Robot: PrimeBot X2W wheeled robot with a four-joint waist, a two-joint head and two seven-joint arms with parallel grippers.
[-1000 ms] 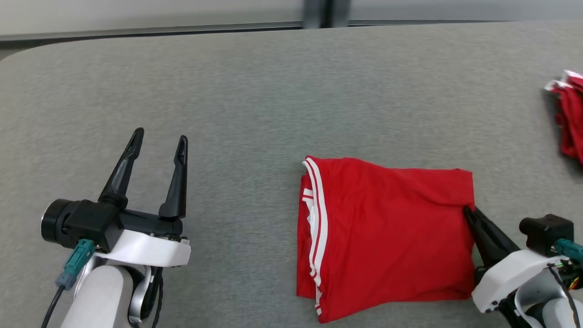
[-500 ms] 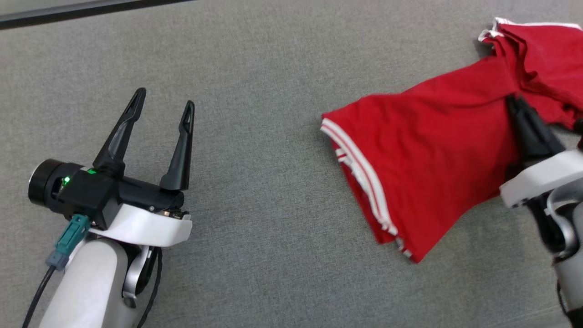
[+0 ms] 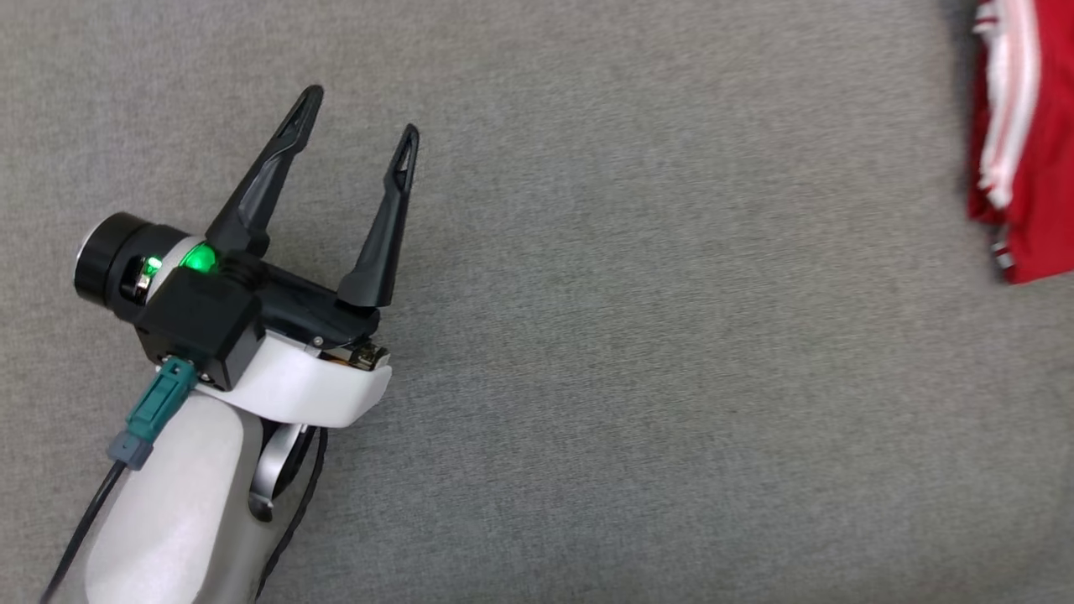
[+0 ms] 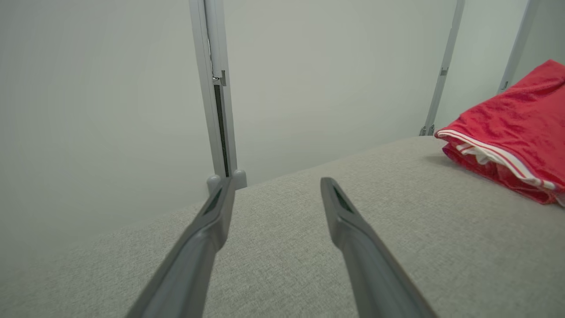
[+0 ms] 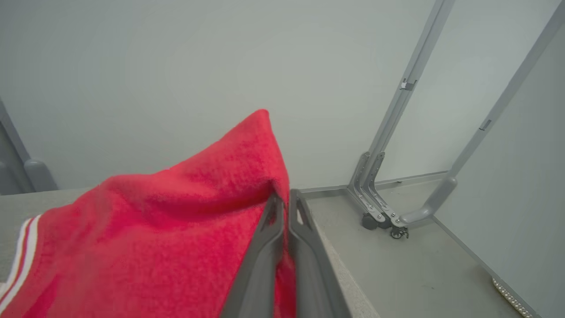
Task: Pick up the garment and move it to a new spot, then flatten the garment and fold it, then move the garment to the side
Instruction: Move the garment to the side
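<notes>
1. Left end effector [image 3: 361,111]: jaws spread wide with nothing between them, over the bare grey counter [image 3: 638,335].
2. Right end effector [image 5: 286,195]: fingers pressed together, pinching a fold of the red garment [image 5: 154,229]. The cloth peaks at the fingertips and drapes off to that view's left.
3. Garment location: upper right edge of the head view, cut off by the frame, well apart from the left end effector.
4. Markings: white stripes on the garment trim. Green light [image 3: 197,258] lit on the left wrist housing, teal connector [image 3: 155,403] plugged in below it.
5. Left wrist view adds: garment layers stacked low on the counter, striped hem facing the camera. Grey upright post [image 4: 218,88] behind the counter edge.
6. Right wrist view adds: counter edge, floor [image 5: 419,265], wheeled grey frame [image 5: 379,207] by the wall.
</notes>
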